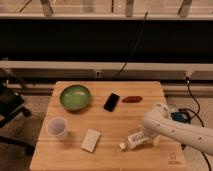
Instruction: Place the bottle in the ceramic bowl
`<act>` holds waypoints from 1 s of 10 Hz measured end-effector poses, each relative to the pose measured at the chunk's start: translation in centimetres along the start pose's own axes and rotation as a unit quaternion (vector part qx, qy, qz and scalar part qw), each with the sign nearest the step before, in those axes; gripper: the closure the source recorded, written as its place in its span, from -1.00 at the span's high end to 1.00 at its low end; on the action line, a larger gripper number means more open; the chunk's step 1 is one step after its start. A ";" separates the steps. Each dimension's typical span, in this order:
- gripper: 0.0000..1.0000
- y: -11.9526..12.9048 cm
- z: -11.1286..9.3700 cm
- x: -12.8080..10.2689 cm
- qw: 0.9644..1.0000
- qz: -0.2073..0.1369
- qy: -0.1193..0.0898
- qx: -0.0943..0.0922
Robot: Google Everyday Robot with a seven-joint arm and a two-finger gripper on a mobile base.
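Note:
The small white bottle (131, 141) lies tilted on the wooden table (150, 107) near its front right, cap pointing to the lower left. My gripper (146, 135) is at the bottle's right end, at the tip of the white arm that comes in from the right; the arm hides much of it. The green ceramic bowl (75, 96) stands at the table's back left, well apart from the bottle, with nothing in it.
A black phone (112, 101) and a small red-brown object (132, 99) lie between bowl and arm. A translucent cup (57, 128) and a flat white box (90, 140) are at the front left. A black chair (7, 107) stands left of the table.

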 end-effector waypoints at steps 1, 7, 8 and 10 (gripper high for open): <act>-0.31 0.1 -0.2 0.1 1.000 0.000 0.001 0.000; -0.66 0.2 -0.4 0.1 1.000 0.000 0.000 -0.002; -0.73 0.2 -0.4 0.2 1.000 -0.001 0.001 -0.001; -0.95 0.2 -0.6 0.2 1.000 -0.003 0.002 -0.002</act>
